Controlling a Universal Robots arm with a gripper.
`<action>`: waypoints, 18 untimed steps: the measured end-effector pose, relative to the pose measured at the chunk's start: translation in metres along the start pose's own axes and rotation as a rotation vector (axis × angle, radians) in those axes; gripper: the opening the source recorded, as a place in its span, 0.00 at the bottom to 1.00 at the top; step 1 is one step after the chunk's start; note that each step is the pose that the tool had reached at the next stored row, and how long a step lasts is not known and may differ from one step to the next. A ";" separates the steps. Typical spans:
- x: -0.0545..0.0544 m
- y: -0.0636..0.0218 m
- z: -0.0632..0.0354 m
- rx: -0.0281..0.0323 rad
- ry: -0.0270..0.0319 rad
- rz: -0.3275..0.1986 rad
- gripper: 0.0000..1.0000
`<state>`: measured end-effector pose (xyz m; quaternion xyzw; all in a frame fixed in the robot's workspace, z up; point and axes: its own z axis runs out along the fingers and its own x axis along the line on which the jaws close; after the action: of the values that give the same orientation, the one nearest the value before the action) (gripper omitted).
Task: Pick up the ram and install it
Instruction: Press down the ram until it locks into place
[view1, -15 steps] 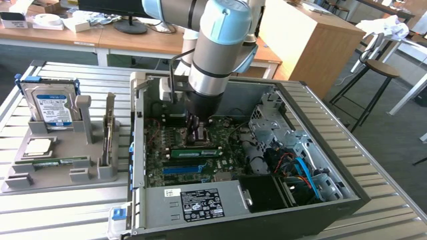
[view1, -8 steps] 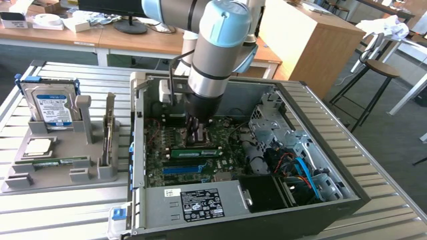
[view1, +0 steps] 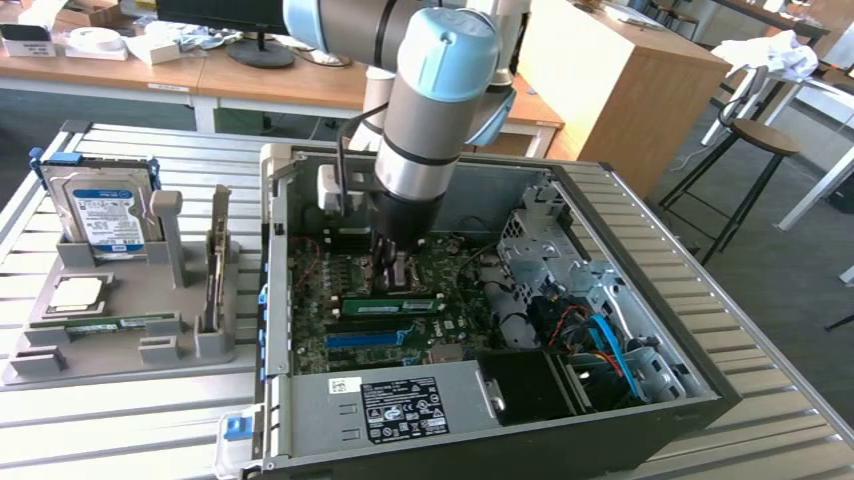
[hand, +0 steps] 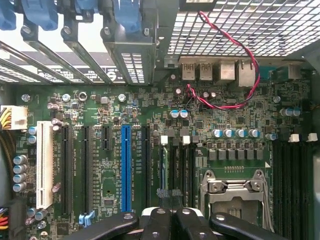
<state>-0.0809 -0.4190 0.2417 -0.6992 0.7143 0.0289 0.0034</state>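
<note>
I have the hand (hand: 170, 216) pinched together low over the motherboard (hand: 100, 150), with a ram (view1: 390, 305) stick apparently already seated.

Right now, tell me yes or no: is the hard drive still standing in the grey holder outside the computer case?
Yes, the hard drive stands upright in the grey holder, on the exterior view's left of the computer case.
</note>
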 end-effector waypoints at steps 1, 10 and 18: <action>0.000 0.0000 0.0007 0.0000 0.0000 0.000 0.10; 0.000 0.0000 0.0060 -0.0001 0.0002 0.000 0.10; 0.000 -0.0001 0.0084 0.0001 -0.0001 0.000 0.10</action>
<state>-0.0811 -0.4191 0.2333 -0.6992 0.7144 0.0290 0.0035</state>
